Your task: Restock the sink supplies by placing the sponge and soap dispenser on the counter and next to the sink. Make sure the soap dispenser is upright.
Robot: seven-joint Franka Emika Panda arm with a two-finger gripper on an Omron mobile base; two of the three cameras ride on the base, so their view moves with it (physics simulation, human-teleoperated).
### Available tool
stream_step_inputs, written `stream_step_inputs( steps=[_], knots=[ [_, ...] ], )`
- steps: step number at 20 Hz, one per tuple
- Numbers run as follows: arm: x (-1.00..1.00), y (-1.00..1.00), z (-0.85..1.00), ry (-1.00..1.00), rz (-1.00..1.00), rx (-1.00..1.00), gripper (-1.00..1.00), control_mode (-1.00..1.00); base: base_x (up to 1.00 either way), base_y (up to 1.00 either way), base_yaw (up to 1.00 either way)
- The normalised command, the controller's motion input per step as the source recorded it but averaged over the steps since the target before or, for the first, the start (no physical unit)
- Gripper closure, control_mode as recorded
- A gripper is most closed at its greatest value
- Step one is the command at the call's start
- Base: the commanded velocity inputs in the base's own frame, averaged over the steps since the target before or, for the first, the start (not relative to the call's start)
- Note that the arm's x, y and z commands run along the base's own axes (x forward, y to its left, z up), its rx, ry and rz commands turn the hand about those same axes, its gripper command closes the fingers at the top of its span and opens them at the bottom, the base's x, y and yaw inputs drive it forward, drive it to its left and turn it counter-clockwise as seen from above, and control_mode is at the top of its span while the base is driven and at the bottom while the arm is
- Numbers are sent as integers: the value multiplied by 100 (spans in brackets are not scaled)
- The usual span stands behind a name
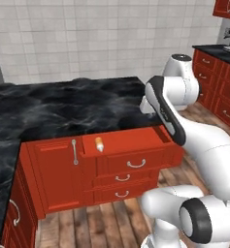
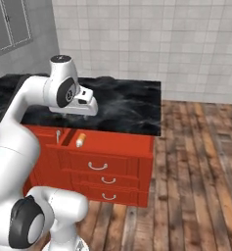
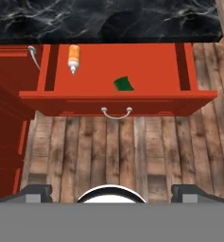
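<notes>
The soap dispenser (image 3: 73, 57), a small orange bottle with a whitish pump, lies on its side at the left end of an open red drawer (image 3: 170, 97). It also shows as the orange bottle (image 1: 99, 144) (image 2: 81, 141) in both base views. The sponge (image 3: 124, 83) lies near the drawer's middle, green side showing. My gripper (image 3: 113, 194) hangs open above the wooden floor in front of the drawer, well apart from both things and holding nothing. The sink and the counter beside it are out of view.
The drawer (image 1: 136, 151) sticks out from red cabinets under a wide black marble slab (image 1: 63, 104). Two shut drawers sit below it, and a cabinet door with a silver handle (image 1: 74, 151) is on its left. More red cabinets (image 1: 218, 87) stand at the far right.
</notes>
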Motion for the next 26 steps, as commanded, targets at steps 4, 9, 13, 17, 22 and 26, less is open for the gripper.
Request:
stream_step_inputs(
  steps=[4,9,13,17,22,26],
  knots=[
    [0,0,0,0,0,0,-100,100,51,41,0],
    [0,0,0,0,0,0,-100,100,12,9,0],
    [28,0,-85,7,0,0,-100,-100,0,0,0],
    [44,0,-100,6,0,0,-100,-100,0,0,0],
    [44,0,-100,3,0,0,-100,-100,0,0,0],
    [45,0,-100,-1,0,0,-100,-100,0,0,0]
  ],
)
